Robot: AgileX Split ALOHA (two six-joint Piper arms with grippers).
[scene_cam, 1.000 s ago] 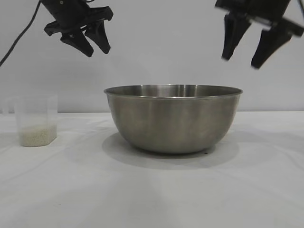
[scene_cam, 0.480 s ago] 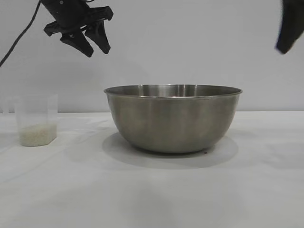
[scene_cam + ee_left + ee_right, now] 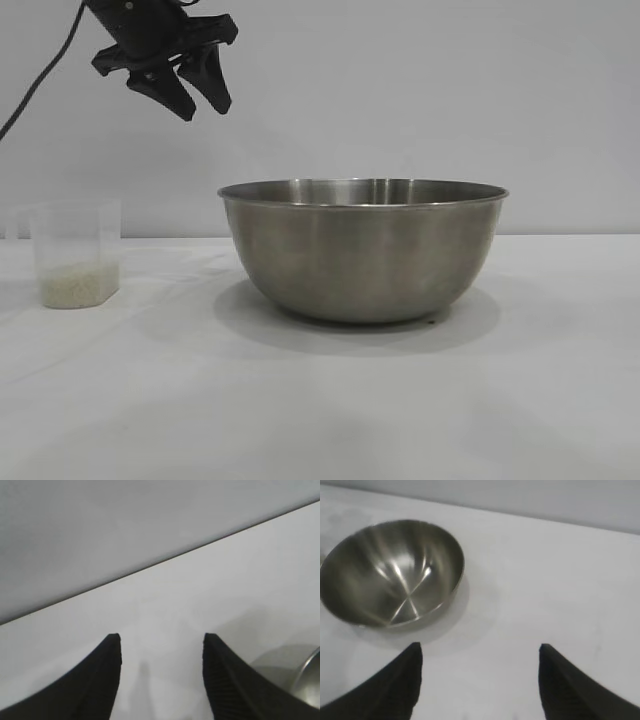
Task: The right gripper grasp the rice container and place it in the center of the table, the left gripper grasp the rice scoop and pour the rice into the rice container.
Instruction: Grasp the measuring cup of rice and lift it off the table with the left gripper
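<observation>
Rice (image 3: 79,285) lies as a shallow layer in the bottom of the rice scoop (image 3: 77,252), which stands upright on the bench (image 3: 320,400) at the exterior view's left edge, well apart from the rice container (image 3: 364,248). That steel bowl sits empty and upright near the middle of the bench, with nothing touching it; placed there, it seems ready to receive the pour, so the first half of the task looks done.

High above the gap between scoop and bowl hangs the left gripper (image 3: 190,95), its jaws partly open and holding nothing, angled downward. From there it would have to come down and toward the scoop's side handle to take hold, which is not yet begun; the scoop is light and could tip or slide if nudged.

In its own wrist view the right gripper (image 3: 479,680) shows jaws spread wide and empty, well back from the bowl, which lies off to one side of the gap between them. It appears in no part of the exterior view, which leaves the space over the bowl free for the scoop.
</observation>
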